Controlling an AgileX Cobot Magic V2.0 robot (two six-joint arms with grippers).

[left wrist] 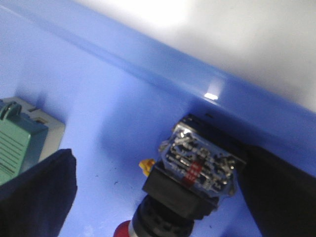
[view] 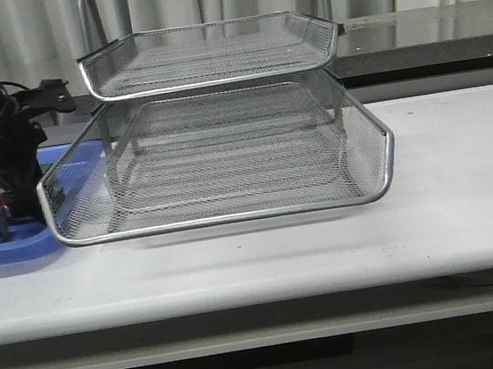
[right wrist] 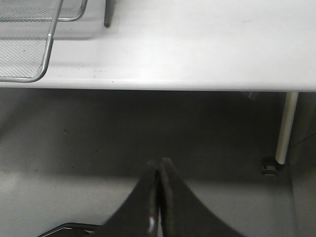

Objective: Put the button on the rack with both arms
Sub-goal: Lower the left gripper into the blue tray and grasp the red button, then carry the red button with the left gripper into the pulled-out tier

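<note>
Inside the blue tray (left wrist: 123, 98), at the rack's (view: 216, 152) nine o'clock, the button (left wrist: 192, 177) lies between the left hand's (left wrist: 153, 197) spread fingers (left wrist: 34, 192). Off the desk (right wrist: 197, 44), the right hand (right wrist: 159, 197) is pressed together.

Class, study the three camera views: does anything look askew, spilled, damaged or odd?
Nothing stands out. The silver wire mesh rack sits level on the white table. The red-capped push-button switch lies in the blue plastic tray, between the left gripper's open black fingers. No spill or damage shows.
</note>
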